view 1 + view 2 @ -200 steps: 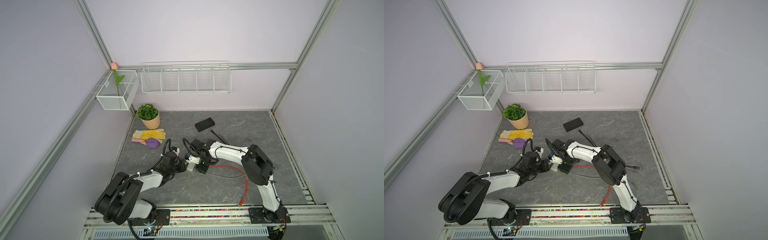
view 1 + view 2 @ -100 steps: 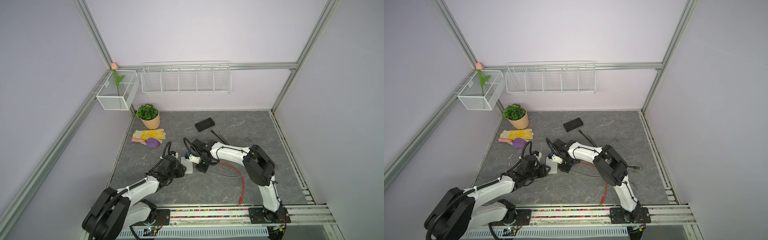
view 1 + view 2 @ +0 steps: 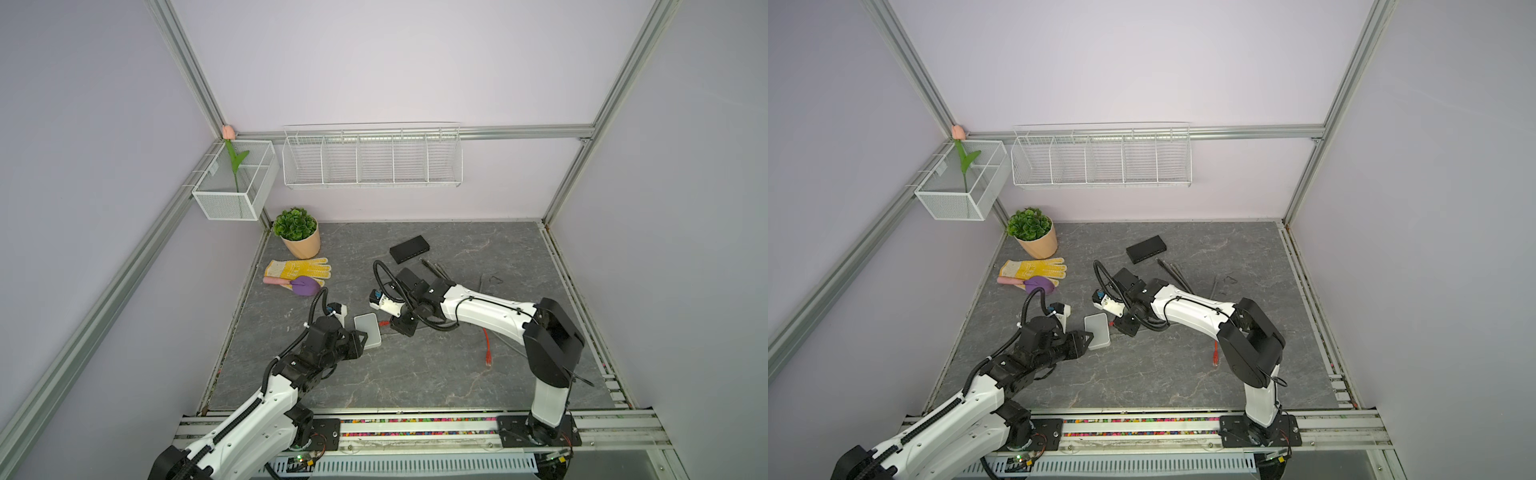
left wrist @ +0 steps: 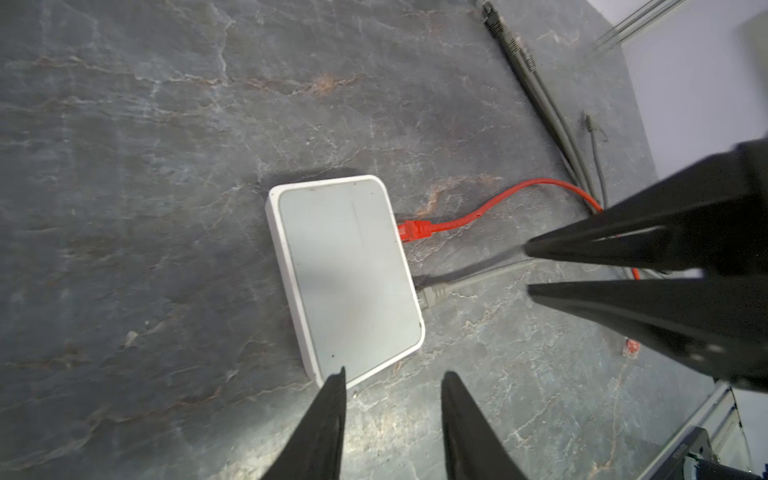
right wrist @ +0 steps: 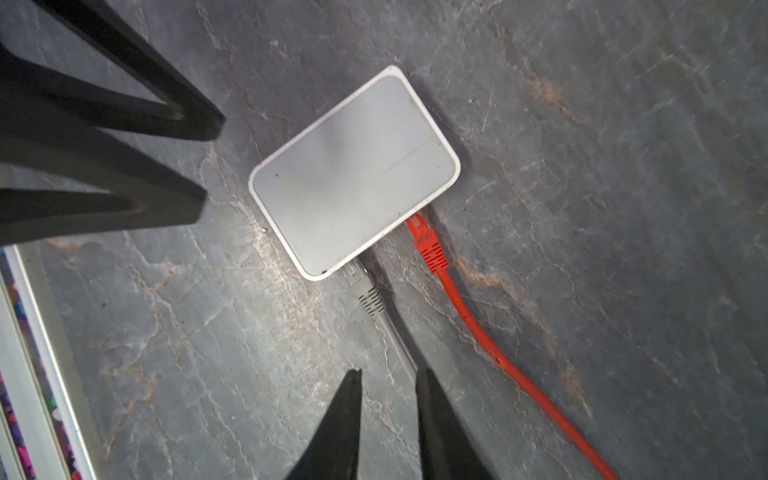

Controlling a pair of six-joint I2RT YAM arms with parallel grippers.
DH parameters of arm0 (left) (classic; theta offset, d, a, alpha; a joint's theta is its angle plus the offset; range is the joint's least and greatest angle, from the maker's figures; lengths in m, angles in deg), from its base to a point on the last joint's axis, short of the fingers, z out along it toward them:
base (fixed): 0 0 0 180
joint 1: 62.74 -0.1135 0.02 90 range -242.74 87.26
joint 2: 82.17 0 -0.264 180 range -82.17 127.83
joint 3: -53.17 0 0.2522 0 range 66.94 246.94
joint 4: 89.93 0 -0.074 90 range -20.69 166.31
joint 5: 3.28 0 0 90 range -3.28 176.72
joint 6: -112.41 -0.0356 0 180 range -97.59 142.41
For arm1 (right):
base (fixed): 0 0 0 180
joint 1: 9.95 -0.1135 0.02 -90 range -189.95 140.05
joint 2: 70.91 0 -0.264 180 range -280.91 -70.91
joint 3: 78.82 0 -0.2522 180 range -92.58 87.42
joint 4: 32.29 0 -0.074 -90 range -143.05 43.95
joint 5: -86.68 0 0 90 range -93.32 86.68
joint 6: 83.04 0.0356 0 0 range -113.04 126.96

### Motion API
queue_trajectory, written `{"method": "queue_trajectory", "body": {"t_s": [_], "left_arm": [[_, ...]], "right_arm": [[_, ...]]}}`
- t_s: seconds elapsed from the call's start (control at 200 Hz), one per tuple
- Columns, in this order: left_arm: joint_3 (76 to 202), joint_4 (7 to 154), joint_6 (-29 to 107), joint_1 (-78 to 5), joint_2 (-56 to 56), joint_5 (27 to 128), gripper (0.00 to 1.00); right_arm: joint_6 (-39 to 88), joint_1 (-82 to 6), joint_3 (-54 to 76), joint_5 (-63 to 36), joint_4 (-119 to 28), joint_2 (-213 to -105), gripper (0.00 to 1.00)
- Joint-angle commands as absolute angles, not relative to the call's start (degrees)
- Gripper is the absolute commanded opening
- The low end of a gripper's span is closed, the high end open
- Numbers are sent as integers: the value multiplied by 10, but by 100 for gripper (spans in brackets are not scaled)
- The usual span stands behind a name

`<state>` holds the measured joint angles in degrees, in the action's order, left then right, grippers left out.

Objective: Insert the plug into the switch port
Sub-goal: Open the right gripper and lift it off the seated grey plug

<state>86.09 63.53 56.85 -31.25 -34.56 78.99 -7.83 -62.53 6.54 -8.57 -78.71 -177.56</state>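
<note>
One work surface: dark grey stone-patterned tabletop [image 3: 415, 374]; it bears the switch and both cables.
Two tools: the left gripper [image 4: 395, 372] has its fingers spread and empty, one tip over a corner of the switch box, and I cannot tell whether it touches. The right gripper [image 5: 390, 372] has its fingers parted and is pinching nothing; the grey cable runs toward the gap between them.
One switch: flat white plastic switch box [image 4: 349, 274] with a grey top, lying flat between the two grippers, port edge facing the right gripper.
Two leads: red cable [image 5: 498, 357] and grey cable [image 5: 399, 345], both trailing away from the port edge across the tabletop.
Two connectors: red moulded plug [image 5: 426, 241] and grey moulded plug [image 5: 365, 291], side by side, each with its nose against the port edge and apparently entered.
Done, as judged: insertion appears made, since neither plug lies loose and neither tool grips one.
Left, as judged: little; the ports are hidden under the rim, so full latching cannot be confirmed. The arms have yet to draw clear.
</note>
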Motion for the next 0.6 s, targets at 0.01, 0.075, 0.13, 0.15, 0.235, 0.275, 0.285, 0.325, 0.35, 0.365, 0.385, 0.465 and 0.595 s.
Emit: {"method": "queue_trajectory", "body": {"t_s": [0.01, 0.075, 0.13, 0.15, 0.235, 0.275, 0.285, 0.325, 0.35, 0.365, 0.385, 0.465, 0.595], "left_arm": [[872, 630, 565, -316, -323, 779, 37], [874, 633, 567, -318, -319, 786, 38], [873, 636, 571, -323, -322, 794, 39], [873, 638, 573, -325, -323, 797, 39], [870, 654, 584, -337, -323, 797, 40], [871, 659, 586, -342, -320, 796, 40], [872, 660, 587, -343, -319, 796, 40], [874, 662, 587, -345, -314, 797, 41], [876, 662, 586, -346, -311, 798, 41], [877, 662, 587, -348, -309, 798, 41], [877, 663, 587, -349, -307, 798, 41], [877, 673, 588, -351, -296, 799, 42], [877, 686, 587, -359, -279, 803, 42]], "right_arm": [[-75, -619, 83, -75, -789, -1759, 27], [-66, -611, 92, -59, -776, -1754, 28], [-50, -597, 96, -46, -757, -1754, 27], [-43, -590, 97, -46, -749, -1756, 28], [-17, -553, 82, -49, -736, -1779, 27], [-14, -541, 67, -43, -742, -1797, 27], [-13, -539, 63, -39, -743, -1803, 27], [-10, -531, 48, -20, -751, -1823, 27], [-9, -528, 39, -11, -755, -1834, 26], [-9, -525, 32, -4, -757, -1843, 26], [-9, -522, 27, 2, -759, -1850, 26], [0, -506, 1, 15, -777, -1888, 25], [13, -493, -22, 9, -800, -1932, 24]]}}
